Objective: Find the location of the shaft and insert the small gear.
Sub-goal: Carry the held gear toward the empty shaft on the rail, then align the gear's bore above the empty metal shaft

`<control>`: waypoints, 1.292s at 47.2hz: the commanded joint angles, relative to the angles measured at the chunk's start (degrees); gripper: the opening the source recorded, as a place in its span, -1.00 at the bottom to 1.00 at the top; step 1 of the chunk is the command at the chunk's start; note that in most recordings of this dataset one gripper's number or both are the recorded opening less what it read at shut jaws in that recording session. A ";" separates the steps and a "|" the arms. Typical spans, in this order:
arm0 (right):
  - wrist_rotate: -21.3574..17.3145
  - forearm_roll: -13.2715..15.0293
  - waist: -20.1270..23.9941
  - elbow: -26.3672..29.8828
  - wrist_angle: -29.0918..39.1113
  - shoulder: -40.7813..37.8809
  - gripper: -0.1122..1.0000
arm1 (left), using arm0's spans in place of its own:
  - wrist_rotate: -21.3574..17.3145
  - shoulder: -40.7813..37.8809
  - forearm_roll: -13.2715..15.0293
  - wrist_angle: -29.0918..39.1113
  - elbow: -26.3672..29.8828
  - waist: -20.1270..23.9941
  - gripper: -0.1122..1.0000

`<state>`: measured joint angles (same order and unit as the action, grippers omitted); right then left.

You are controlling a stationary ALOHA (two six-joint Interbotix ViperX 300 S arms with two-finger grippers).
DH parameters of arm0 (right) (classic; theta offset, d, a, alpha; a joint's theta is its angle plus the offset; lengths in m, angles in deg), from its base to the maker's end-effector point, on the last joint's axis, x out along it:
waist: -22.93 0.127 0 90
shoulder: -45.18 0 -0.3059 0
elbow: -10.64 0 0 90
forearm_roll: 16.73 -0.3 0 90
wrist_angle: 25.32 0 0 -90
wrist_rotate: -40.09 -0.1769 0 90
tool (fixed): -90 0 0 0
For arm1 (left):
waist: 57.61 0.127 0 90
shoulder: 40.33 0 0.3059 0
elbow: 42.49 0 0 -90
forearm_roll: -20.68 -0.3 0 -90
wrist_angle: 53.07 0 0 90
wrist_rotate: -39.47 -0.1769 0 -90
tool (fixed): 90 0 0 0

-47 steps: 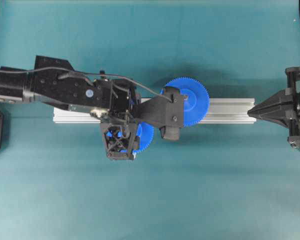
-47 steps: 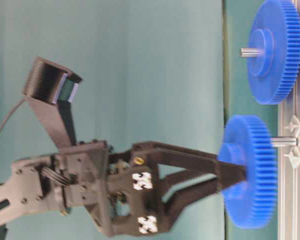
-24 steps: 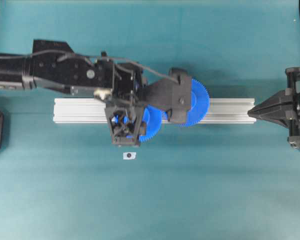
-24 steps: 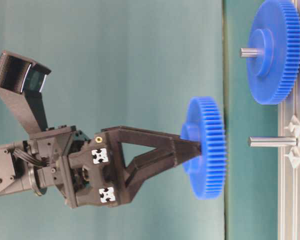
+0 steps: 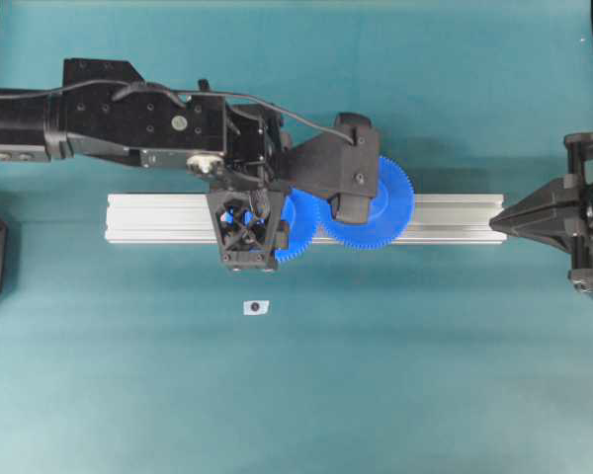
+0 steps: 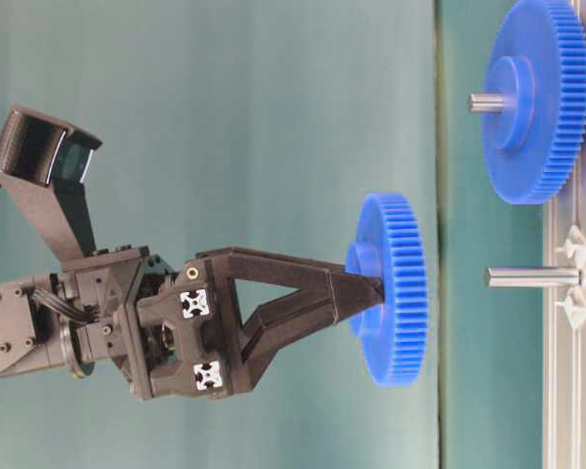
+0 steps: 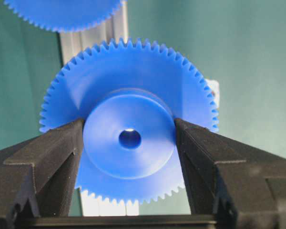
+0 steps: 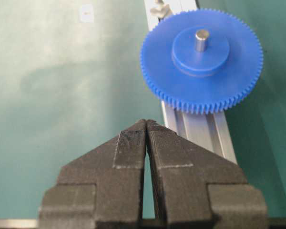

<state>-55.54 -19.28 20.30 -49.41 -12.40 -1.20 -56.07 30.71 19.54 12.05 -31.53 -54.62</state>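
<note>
My left gripper point(image 7: 128, 139) is shut on the raised hub of the small gear point(image 7: 133, 86), a blue toothed gear with a dark centre hole. In the table-level view the small gear point(image 6: 398, 289) hangs clear of the rail, with a gap between it and the tip of the shaft point(image 6: 531, 277), a thin silver pin standing on the aluminium rail point(image 6: 571, 391). In the overhead view the small gear point(image 5: 295, 233) shows over the rail and the shaft is hidden under the gripper. My right gripper point(image 8: 147, 124) is shut and empty at the rail's right end point(image 5: 496, 216).
The larger blue gear point(image 5: 381, 202) sits on the rail on its own grey pin point(image 6: 488, 102), next to the small gear. A small white marker point(image 5: 257, 307) lies on the green mat in front of the rail. The left wrist camera mount overhangs the larger gear.
My left gripper has lifted the small gear away from the rail and carried it from the rail's front edge to over the rail. The right arm has not moved.
</note>
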 commanded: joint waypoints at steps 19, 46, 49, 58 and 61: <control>-0.62 0.00 -0.09 0.44 -0.53 -0.35 -0.73 | -1.14 -0.35 -0.18 -0.35 2.90 0.35 0.37; -0.62 0.09 -0.09 0.35 -0.53 -0.18 -0.73 | -1.23 -2.29 -0.18 -1.05 2.99 0.35 0.37; -0.62 0.00 -0.09 0.35 -0.62 -0.18 -0.73 | -1.23 -2.55 -0.18 -1.14 2.90 0.35 0.37; -0.62 0.00 -0.09 0.35 -0.62 -0.18 -0.73 | -1.23 -3.43 -0.18 -1.23 2.55 0.53 0.37; -0.62 0.09 -0.09 0.35 -0.53 -0.18 -0.73 | -1.23 -3.78 -0.18 -1.32 2.37 0.62 0.37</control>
<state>-55.54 -19.28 20.30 -49.59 -12.40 -1.11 -57.21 26.05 19.54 11.09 -30.13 -54.36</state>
